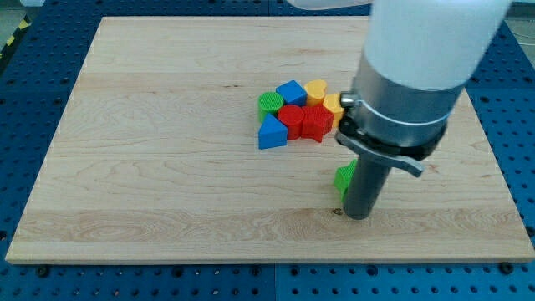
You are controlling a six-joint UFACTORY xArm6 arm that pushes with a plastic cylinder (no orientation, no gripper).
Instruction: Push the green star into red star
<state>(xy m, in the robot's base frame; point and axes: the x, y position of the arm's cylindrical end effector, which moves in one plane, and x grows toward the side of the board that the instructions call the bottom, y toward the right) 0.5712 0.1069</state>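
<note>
My tip [358,216] is sitting nearest the view's bottom edge — a bare rod with no pincer to open or close. The green star [343,177] is peeking out at its 11 o'clock, touching or nearly touching it. The red star [315,122] is lying farther off at 11 o'clock, well apart, among the clustered blocks on the wooden board [150,167].

bkgd: light wood board [167,167], pale grain, lies flat on blue perforated base [33,84] w/ regular hole grid. yellow-black hazard stripe [10,40] at view's top left. lighting even, soft.
</note>
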